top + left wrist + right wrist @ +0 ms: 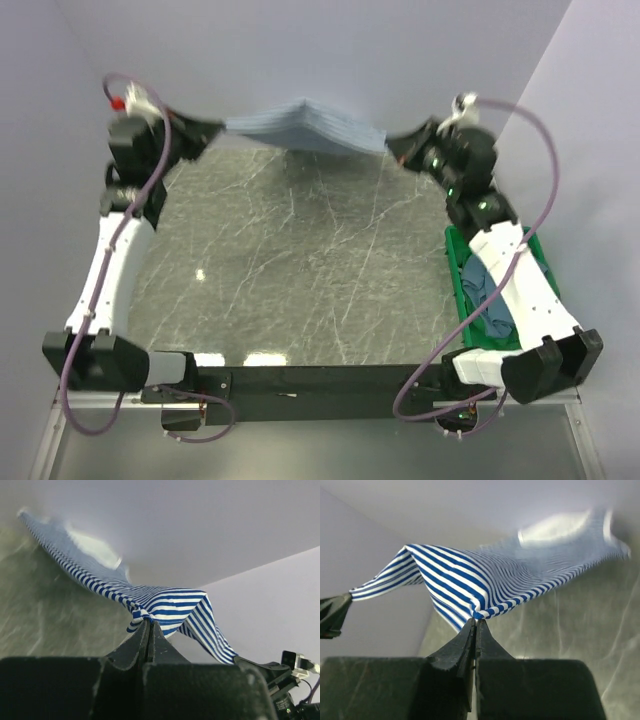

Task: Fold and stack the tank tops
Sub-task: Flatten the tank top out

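The navy-and-white striped tank top hangs stretched between both grippers above the far edge of the table. My left gripper is shut on its left corner, seen in the left wrist view with the striped cloth bunched at the tips. My right gripper is shut on the right corner, seen in the right wrist view under the striped cloth. The teal-blue tank top lies crumpled in the green crate, partly hidden by the right arm.
The green plastic crate stands at the table's right edge under the right arm. The dark marbled table top lies below the held cloth. Pale walls close in behind and at both sides.
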